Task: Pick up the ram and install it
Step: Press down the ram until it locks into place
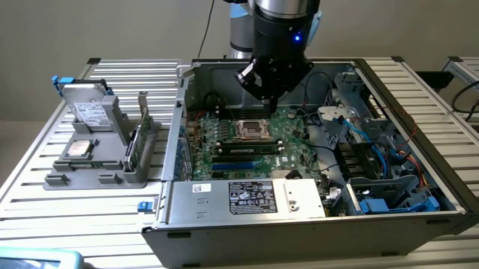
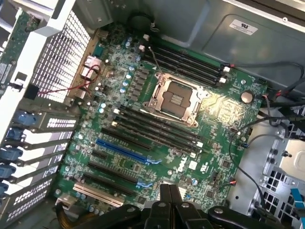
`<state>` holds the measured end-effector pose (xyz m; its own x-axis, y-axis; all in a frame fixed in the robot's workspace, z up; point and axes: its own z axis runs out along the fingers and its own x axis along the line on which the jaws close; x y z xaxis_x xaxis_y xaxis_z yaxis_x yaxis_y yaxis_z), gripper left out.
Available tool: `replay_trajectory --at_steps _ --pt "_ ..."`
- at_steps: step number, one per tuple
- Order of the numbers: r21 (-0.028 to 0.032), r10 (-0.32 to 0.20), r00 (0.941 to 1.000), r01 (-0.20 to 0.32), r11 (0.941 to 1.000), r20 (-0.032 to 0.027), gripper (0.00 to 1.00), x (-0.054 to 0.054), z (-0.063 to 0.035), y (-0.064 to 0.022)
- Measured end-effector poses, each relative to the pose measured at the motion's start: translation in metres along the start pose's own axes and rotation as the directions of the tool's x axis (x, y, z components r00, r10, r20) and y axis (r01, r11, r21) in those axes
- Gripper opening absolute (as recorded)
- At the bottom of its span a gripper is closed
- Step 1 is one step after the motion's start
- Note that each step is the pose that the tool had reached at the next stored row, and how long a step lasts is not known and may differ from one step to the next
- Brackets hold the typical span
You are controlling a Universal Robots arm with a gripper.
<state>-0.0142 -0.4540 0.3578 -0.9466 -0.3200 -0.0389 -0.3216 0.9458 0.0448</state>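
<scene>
The fingers (image 1: 271, 101) are seen pressed together with nothing between them, hanging above the motherboard (image 1: 288, 131) inside the open computer case (image 1: 247, 224). In the wrist view the closed fingers (image 2: 169, 200) are seen over the board's lower edge, near the blue expansion slot (image 2: 121, 150). Just below the fingertips in the exterior view lies the empty processor socket (image 1: 252, 130). Directly in front of that socket, the ram (image 1: 250, 149) is seen seated lengthwise in a memory slot, a narrow green stick with a pale label. In the wrist view the bank of black memory slots (image 2: 157, 126) beside the socket is seen at an angle, and the stick cannot be told apart from the slots there. Outside the case, at the exterior view's left, a grey holder (image 1: 101, 162) stands on the slatted bench (image 1: 67, 218) and carries a silver hard drive (image 1: 91, 109).
</scene>
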Motion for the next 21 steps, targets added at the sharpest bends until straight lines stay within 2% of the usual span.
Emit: replay_trajectory --at_steps 4,9,12,17,21 --pt "0.0028 0.072 0.9974 -0.072 0.9974 0.0033 0.11 0.000 0.0026 -0.0001" --pt "0.0053 0.151 0.9886 -0.151 0.9886 0.0078 0.11 0.000 0.0029 -0.0002" --pt "0.0069 0.192 0.9814 -0.192 0.9814 0.0101 0.11 0.000 0.0010 0.0000" --pt "0.0084 0.246 0.9690 -0.247 0.9691 0.0136 0.11 -0.001 -0.0124 0.0006" --pt "0.0096 0.296 0.9551 -0.296 0.9551 0.0165 0.11 -0.001 -0.0195 0.0009"
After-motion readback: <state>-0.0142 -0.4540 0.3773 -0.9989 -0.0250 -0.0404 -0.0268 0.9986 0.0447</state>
